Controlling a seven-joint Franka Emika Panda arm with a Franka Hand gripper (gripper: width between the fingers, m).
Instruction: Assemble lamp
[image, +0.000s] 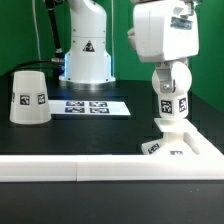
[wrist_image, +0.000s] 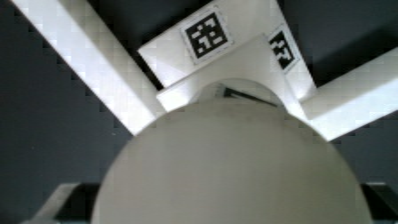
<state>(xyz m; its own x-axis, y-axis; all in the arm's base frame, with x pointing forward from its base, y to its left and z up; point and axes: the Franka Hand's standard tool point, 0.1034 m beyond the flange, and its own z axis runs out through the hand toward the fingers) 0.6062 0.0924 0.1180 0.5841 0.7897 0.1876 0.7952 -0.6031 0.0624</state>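
Saw tapered white plastic shade (image: 30, 97) in exterior view only. Found gripper (image: 171, 88) fingers clamped on round white bulb (image: 170, 108), masking flat square tagged base (wrist_image: 210, 38) in wrist view.

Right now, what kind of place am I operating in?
Probably a robotics lab bench: a green backdrop, a black table carrying the marker board, and white tagged lamp parts, such as the shade and the bulb in the gripper.

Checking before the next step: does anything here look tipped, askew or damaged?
Nothing stands out. The shade stands on its wide end, the base lies flat in the corner of the rail, and the gripper holds the bulb upright over it.
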